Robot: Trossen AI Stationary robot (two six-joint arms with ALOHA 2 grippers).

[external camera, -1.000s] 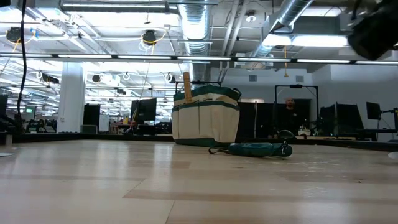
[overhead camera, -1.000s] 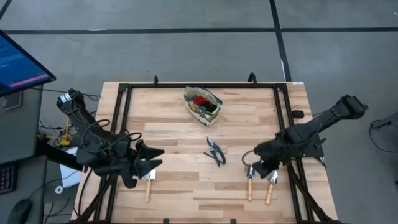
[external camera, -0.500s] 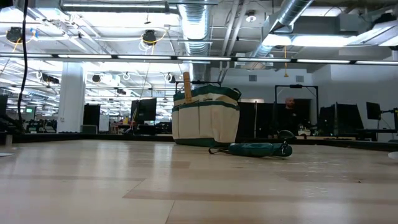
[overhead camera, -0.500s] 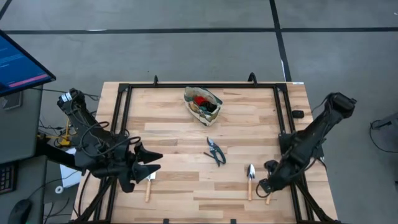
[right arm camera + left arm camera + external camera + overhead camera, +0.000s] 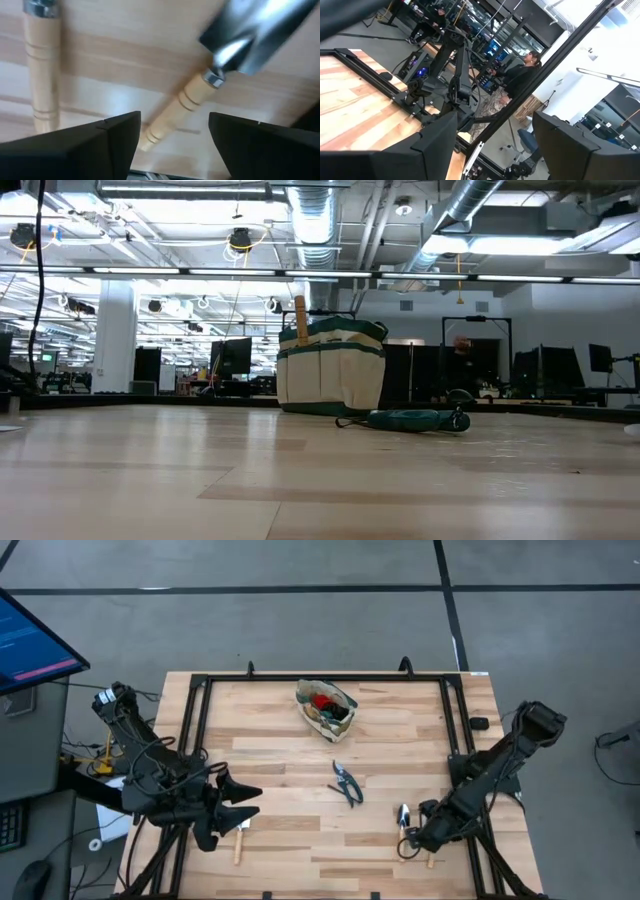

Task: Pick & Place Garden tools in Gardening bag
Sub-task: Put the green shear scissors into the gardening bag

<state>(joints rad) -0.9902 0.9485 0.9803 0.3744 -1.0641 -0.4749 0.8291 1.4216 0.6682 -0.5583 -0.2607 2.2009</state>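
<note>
**A:** Where is the right claw (image 5: 408, 837)?

**B:** Low at the near right of the desk (image 5: 300, 755), right above two trowels. Its wrist view shows the fingers (image 5: 112, 142) spread wide with nothing between them: released, hovering over a trowel (image 5: 215, 75) whose wooden handle runs at a slant between the fingers, silver blade at the far end.

**A:** And the second one there?

**B:** The other trowel (image 5: 42, 65) lies just beside it, only its handle in that view. From above, the second trowel (image 5: 403, 830) lies lengthwise front to back, blade toward the far edge; the first (image 5: 432, 858) is mostly hidden under the arm.

**A:** The left claw (image 5: 245, 802)?

**B:** Waiting at the near left edge, fingers parted, gripping nothing. A third trowel (image 5: 239, 840) lies just beside it, handle toward the near edge, long axis front to back.

**A:** The shears?

**B:** The pruning shears (image 5: 346, 783) lie mid-desk, on a diagonal, well apart from both claws. In the low view they lie flat just in front of the bag (image 5: 331, 367).

**A:** The bag itself?

**B:** The bag (image 5: 325, 706) stands upright toward the far middle of the desk, a wooden handle (image 5: 300, 320) sticking straight up out of it and something red (image 5: 322, 699) inside.
</note>
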